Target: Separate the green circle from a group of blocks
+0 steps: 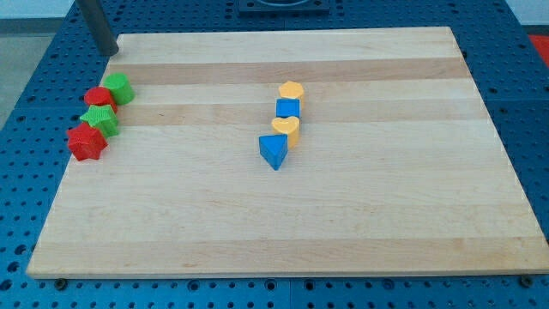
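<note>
Green circle (119, 87): bench's (360, 223) left edge, top of cluster, touching red circle (99, 97).
Cluster below: green star (100, 118), red star (87, 142).
My tip (108, 51): above-left of circle, apart.
End effector: bare rod, nothing grasped.
Approach: enter between the circles, push rightward, slowly.

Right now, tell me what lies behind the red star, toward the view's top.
Behind the red star sits a green block, then a red block beside the green circle. Their touching sides are hidden.
</note>
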